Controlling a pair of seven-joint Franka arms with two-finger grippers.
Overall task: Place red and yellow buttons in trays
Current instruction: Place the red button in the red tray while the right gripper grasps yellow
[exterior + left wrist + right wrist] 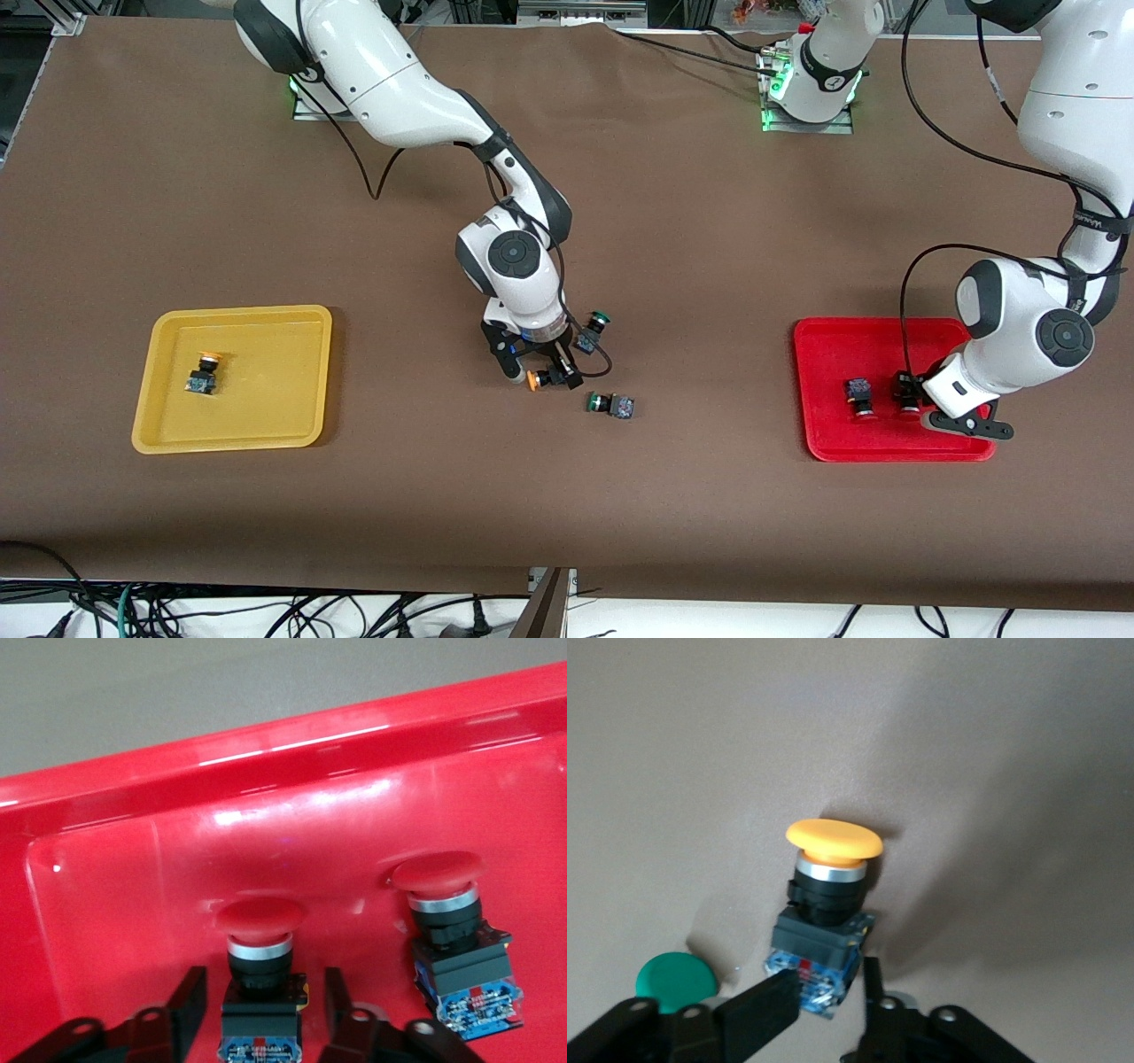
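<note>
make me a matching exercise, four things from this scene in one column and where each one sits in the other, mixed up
Things:
1. yellow tray
2. red tray
3. right gripper
4. green-capped button

Places:
A. holds two red-capped buttons
B. on the bare cloth, nearer the front camera than the right gripper
C. holds one orange-yellow-capped button
D. around an orange-yellow-capped button mid-table

Pairs: 1-C, 2-A, 3-D, 4-B

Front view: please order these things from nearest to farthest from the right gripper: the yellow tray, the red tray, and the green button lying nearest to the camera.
Measured from the right gripper:
1. Green button, on the cloth just beside it, toward the left arm's end.
2. Yellow tray, toward the right arm's end of the table.
3. Red tray, toward the left arm's end.
</note>
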